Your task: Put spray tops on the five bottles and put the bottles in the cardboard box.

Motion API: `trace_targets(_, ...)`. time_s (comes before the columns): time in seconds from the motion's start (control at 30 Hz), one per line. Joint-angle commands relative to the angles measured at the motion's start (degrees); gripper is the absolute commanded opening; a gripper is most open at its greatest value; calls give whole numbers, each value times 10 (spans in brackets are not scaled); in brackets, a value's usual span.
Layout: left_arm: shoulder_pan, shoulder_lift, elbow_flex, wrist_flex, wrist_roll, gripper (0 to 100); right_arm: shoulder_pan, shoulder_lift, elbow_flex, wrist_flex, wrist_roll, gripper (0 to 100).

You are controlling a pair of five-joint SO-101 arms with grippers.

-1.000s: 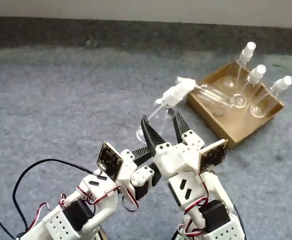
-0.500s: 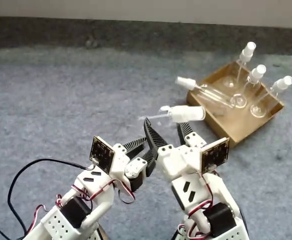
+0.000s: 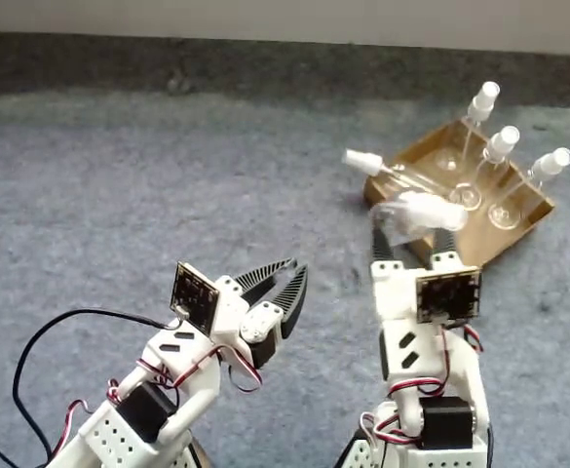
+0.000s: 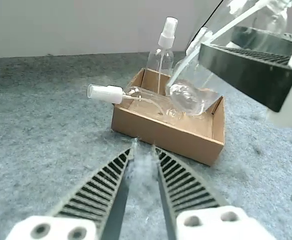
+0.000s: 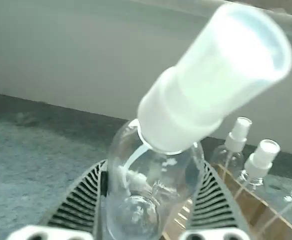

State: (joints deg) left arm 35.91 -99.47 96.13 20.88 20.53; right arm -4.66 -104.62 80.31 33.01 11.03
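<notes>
base of bottle (image 5: 153,195) cut off at edge

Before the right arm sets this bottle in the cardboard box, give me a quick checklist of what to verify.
1. Spray top on held bottle: ok.
2. Right hand shut on it: ok.
3. Left hand empty, apart from it: ok.
4. Held bottle above cardboard box: cannot tell.
5. Free spot in box: cannot tell; lying bottle crosses it, top past the rim.

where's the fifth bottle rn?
High view: the fifth bottle is in the right gripper, over the near edge of the cardboard box, beside the lying bottle.
</notes>
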Motion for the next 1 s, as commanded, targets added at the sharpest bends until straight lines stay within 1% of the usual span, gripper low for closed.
trace_targets(0.0,-9,-2,12,-14,3,30,69,-6,-21,0,8,48)
trace_targets(0.13,-9,-2,12,-14,3,30,108,18,-22,0,8,48)
trace_targets(0.27,-9,-2,12,-14,3,30,143,109,-36,-7,8,48)
trace_targets(0.43,-10,-2,12,-14,3,30,179,254,-101,-68,8,48)
trace_targets(0.67,-9,-2,12,-14,3,30,209,395,-111,-212,4,48)
trace_targets(0.97,-8,-2,12,-14,3,30,213,557,-112,-332,7,48)
